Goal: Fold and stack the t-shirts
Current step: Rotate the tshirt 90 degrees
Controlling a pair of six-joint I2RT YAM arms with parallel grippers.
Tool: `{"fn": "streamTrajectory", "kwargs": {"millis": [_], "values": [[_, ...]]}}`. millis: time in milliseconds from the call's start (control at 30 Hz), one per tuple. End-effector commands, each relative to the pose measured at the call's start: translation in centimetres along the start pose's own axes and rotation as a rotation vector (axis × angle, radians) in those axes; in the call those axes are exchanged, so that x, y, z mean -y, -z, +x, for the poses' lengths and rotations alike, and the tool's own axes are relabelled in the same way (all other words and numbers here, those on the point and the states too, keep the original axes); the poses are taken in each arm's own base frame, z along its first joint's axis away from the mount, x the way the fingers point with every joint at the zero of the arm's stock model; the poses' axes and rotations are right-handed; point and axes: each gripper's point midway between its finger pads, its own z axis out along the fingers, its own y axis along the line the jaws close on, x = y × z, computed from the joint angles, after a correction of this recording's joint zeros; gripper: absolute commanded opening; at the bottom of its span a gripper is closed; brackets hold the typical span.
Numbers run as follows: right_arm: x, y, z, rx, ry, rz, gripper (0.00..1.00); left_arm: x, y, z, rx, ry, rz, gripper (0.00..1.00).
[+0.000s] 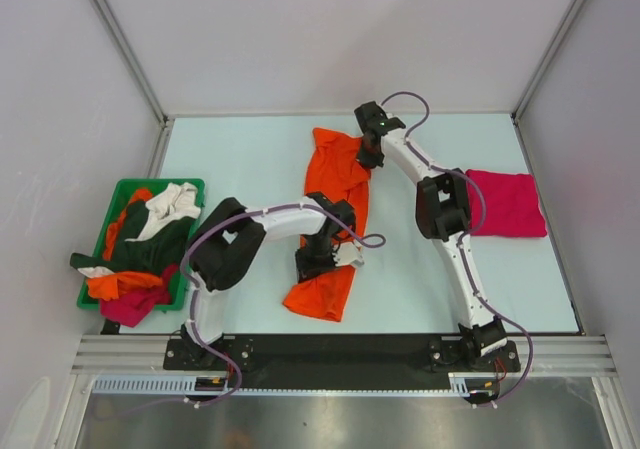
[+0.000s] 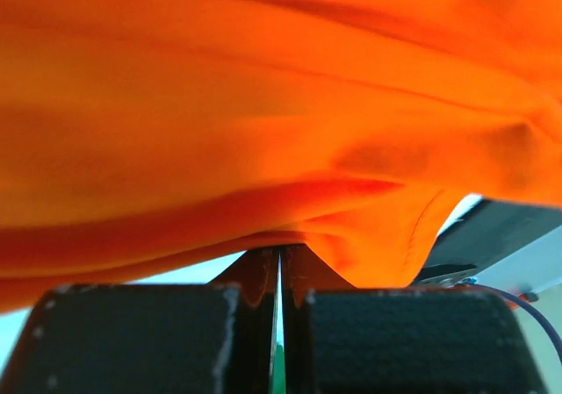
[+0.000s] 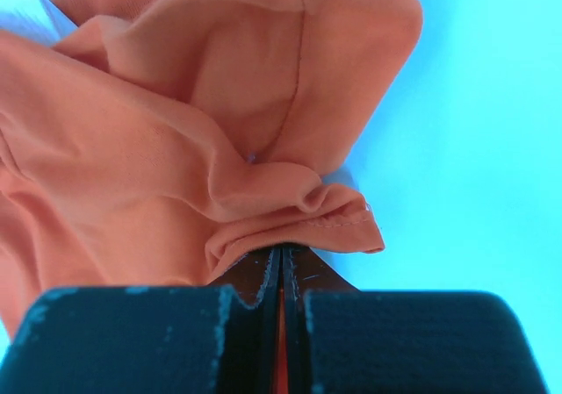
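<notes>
A bright orange t-shirt (image 1: 335, 204) lies stretched in a long strip down the middle of the table. My left gripper (image 1: 322, 259) is shut on its near part; in the left wrist view the orange cloth (image 2: 263, 104) fills the frame above my closed fingertips (image 2: 303, 275). My right gripper (image 1: 368, 156) is shut on its far end; the right wrist view shows bunched hem (image 3: 299, 214) pinched at the fingertips (image 3: 307, 275). A magenta-red t-shirt (image 1: 505, 203) lies folded flat at the right.
A green plastic bin (image 1: 108, 225) at the left edge holds a heap of dark green, cream, orange and magenta shirts (image 1: 145, 244). Metal frame posts and white walls bound the table. The arm bases sit on a rail along the near edge.
</notes>
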Motion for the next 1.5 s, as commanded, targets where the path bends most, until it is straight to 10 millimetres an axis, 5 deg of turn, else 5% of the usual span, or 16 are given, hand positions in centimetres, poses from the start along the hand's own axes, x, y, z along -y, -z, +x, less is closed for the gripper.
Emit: {"fn": "streamTrajectory", "kwargs": {"millis": [0, 200, 400, 500, 600, 633, 700, 767, 933, 967, 1067, 1200, 1333, 1467], "values": [[-3.0, -0.5, 3.8, -0.086, 0.059, -0.071, 0.0, 2.6, 1.0, -2.5, 0.063, -0.06, 0.035, 0.0], [-2.7, 0.0, 4.0, -0.085, 0.071, -0.06, 0.0, 2.8, 0.9, -4.6, 0.076, -0.07, 0.032, 0.0], [0.6, 2.7, -0.4, 0.049, -0.023, -0.049, 0.0, 0.0, 3.7, -4.3, 0.147, -0.018, -0.066, 0.0], [2.6, 5.0, -3.2, 0.129, -0.04, -0.039, 0.0, -2.1, 6.6, -3.4, 0.212, 0.075, -0.082, 0.15], [3.2, 7.9, -5.4, 0.226, -0.009, -0.034, 0.21, -4.2, 10.3, -2.5, 0.312, 0.154, -0.108, 0.27], [3.2, 8.8, -5.9, 0.249, -0.007, -0.043, 0.39, -5.2, 11.3, -1.8, 0.339, 0.191, -0.117, 0.29], [2.7, 10.7, -6.5, 0.282, 0.004, -0.071, 0.54, -5.9, 14.0, -1.6, 0.41, 0.216, -0.147, 0.38], [2.4, 12.3, -6.2, 0.29, 0.025, -0.084, 0.59, -7.1, 16.0, -1.1, 0.481, 0.271, -0.169, 0.45], [1.0, 15.0, -2.0, 0.266, 0.078, -0.155, 0.54, -9.4, 17.2, -0.7, 0.597, 0.39, -0.202, 0.47], [-0.4, 15.8, -0.5, 0.275, 0.103, -0.183, 0.52, -9.9, 16.8, -1.0, 0.613, 0.403, -0.205, 0.45], [-0.4, 17.3, 3.6, 0.268, 0.116, -0.204, 0.48, -10.2, 16.4, -1.9, 0.687, 0.44, -0.152, 0.4], [-2.1, 19.1, 12.0, 0.218, 0.203, -0.249, 0.36, -9.4, 15.8, -3.2, 0.775, 0.468, -0.061, 0.38], [-2.6, 19.1, 17.8, 0.172, 0.249, -0.243, 0.31, -9.0, 15.2, -4.1, 0.829, 0.476, -0.019, 0.37], [-2.0, 17.2, 21.0, 0.115, 0.24, -0.216, 0.29, -8.9, 14.2, -4.7, 0.852, 0.494, 0.021, 0.37]]}}
